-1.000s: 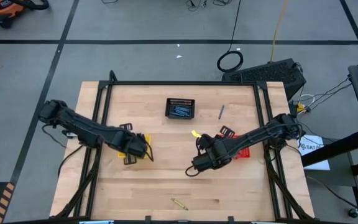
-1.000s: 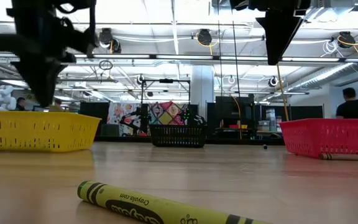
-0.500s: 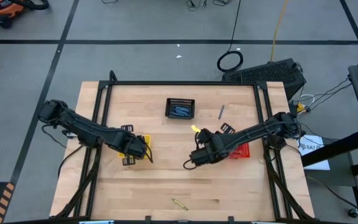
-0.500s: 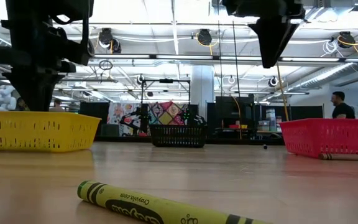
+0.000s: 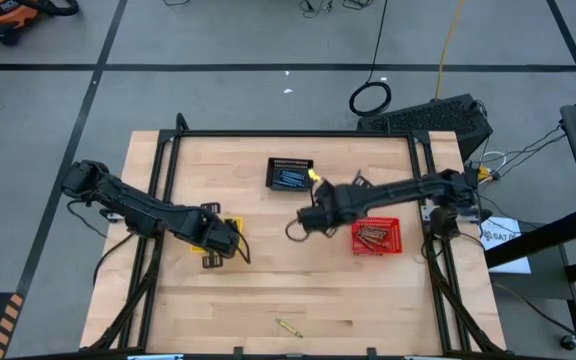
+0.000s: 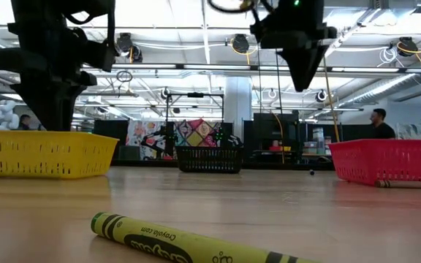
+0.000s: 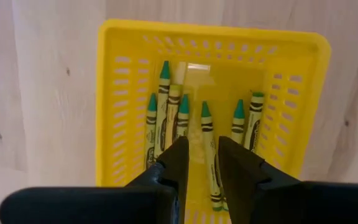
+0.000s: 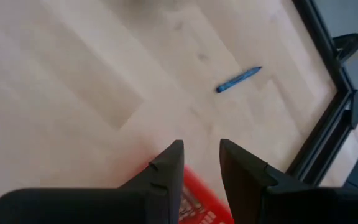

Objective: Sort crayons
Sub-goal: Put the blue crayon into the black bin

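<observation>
Nearest camera edge: lone yellow crayon (image 5: pixel 289 328) at 6 o'clock on table (image 5: pixel 268 290), long axis running 10-to-4, both arms well apart from it

Left gripper (image 7: pixel 197 163) fingers parted, nothing held, hanging over yellow basket (image 7: pixel 120 112)

Right gripper (image 8: pixel 199 163) unclenched, empty, mid-table; blue crayon (image 5: pixel 355 180) lying at its 1 o'clock, axis near 12-to-6, right arm nearer

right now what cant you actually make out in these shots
- Black basket, high view: contents too small to count.
- Red basket, low view: its wall hides what is inside.
- Yellow basket, left wrist view: the left gripper covers the lower crayons.
- Yellow basket, high view: mostly hidden under the left arm.
- Blue crayon, right wrist view: label too small to read.
</observation>
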Available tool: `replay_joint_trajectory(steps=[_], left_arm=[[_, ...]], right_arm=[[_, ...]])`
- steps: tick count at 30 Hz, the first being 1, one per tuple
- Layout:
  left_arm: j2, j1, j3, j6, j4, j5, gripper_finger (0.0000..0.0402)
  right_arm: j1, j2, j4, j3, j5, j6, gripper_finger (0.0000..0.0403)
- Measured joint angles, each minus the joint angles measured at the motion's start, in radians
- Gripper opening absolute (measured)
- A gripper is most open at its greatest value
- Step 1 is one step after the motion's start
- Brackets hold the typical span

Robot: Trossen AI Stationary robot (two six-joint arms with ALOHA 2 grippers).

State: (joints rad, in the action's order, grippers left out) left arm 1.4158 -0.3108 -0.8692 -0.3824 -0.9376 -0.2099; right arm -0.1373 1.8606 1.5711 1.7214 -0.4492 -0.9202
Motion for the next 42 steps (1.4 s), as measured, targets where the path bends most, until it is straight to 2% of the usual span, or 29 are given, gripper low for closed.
replay_joint_trajectory(steps=[8, 14, 20, 23, 28, 36, 42], left_arm=[[0.000, -0.032, 0.000, 0.005, 0.014, 0.009, 0.0080], [0.000, -0.071, 0.000, 0.003, 0.013, 0.018, 0.0080], [0.000, -0.100, 0.000, -0.001, 0.013, 0.020, 0.0080], [0.000, -0.111, 0.000, -0.002, 0.013, 0.020, 0.0080], [0.000, -0.124, 0.000, -0.002, 0.013, 0.020, 0.0080], [0.000, -0.143, 0.000, -0.002, 0.014, 0.015, 0.0080], [0.000, -0.157, 0.000, -0.001, 0.020, 0.007, 0.0080]], right_arm=[[0.207, 0.000, -0.031, 0.000, 0.016, 0.118, 0.0091], [0.371, 0.000, -0.134, 0.000, 0.119, 0.193, 0.0091], [0.498, 0.000, -0.219, 0.000, 0.211, 0.199, 0.0091], [0.544, 0.000, -0.237, 0.000, 0.217, 0.152, 0.0091], [0.606, 0.000, -0.240, 0.000, 0.217, -0.014, 0.0091], [0.641, 0.008, -0.173, -0.003, 0.217, -0.293, 0.0091], [0.640, 0.014, -0.236, -0.112, 0.281, -0.368, 0.0091]])
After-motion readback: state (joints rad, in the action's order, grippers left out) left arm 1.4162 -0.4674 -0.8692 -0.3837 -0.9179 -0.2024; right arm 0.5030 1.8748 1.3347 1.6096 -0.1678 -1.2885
